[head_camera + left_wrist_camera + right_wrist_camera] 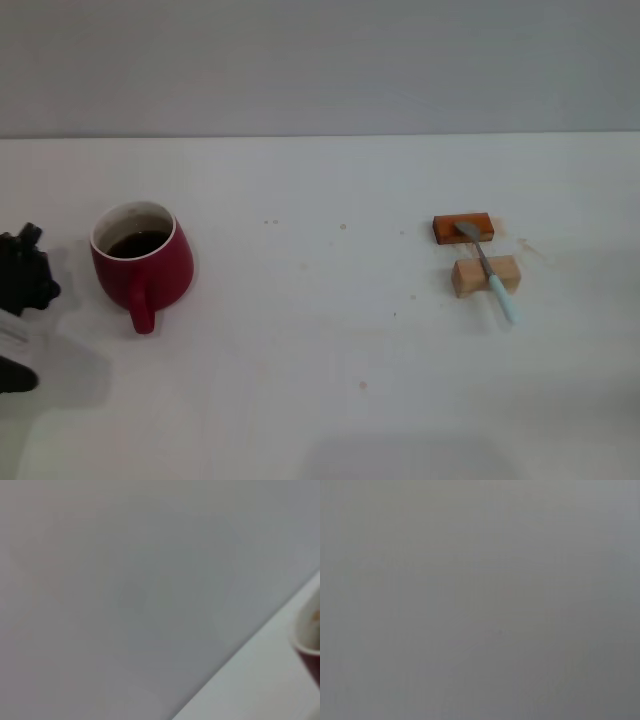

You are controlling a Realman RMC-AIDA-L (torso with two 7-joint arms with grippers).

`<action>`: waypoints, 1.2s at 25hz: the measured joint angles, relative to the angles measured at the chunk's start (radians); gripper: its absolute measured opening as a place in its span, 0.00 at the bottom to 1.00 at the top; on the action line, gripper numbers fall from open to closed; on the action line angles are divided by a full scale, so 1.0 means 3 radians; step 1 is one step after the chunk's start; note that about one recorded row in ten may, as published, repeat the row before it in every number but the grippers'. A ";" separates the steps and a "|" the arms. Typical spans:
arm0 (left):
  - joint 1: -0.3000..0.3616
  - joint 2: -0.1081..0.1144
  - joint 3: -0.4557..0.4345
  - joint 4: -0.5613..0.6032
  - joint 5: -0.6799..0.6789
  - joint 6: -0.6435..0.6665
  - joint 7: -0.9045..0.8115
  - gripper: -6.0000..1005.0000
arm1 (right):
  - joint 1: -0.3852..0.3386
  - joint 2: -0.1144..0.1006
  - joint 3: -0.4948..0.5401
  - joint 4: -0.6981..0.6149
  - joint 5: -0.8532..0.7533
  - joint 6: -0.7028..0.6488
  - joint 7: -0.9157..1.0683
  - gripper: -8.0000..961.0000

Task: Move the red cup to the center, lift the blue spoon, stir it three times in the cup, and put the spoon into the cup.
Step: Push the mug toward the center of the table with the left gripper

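White desk (330, 400) against a plain grey wall, w/ faint specks near the middle. Red cup (142, 262) sits near the left edge, upright, dark liquid inside, handle toward the front edge; a sliver of its rim shows in the left wrist view. Left gripper (25, 275) is just beside the cup at the left edge, apart from it; can't tell if fingers are spread or closed. Right gripper isn't in view. Blue spoon (487, 267) lies toward the right side, bowl on an orange-brown block (462, 228), neck across a tan block (486, 276), handle overhanging toward the front. Risks, imo: cup is about half full, so a quick shove to center could slosh liquid; the slim spoon could slip off the blocks during pickup.
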 joint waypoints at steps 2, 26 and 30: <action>-0.0093 -0.0001 0.0068 0.0011 -0.0001 -0.0129 0.0162 0.04 | -0.0006 0.0002 0.0000 0.0001 0.0001 -0.0001 0.0000 0.46; -0.0397 -0.0009 0.0751 -0.0112 -0.0001 -0.0215 0.0255 0.04 | 0.0023 0.0001 0.0000 -0.0001 0.0001 -0.0027 0.0000 0.47; -0.0401 -0.0010 0.0884 -0.0208 -0.0002 -0.0214 0.0255 0.04 | 0.0022 0.0000 -0.0003 0.0000 0.0000 -0.0039 0.0000 0.48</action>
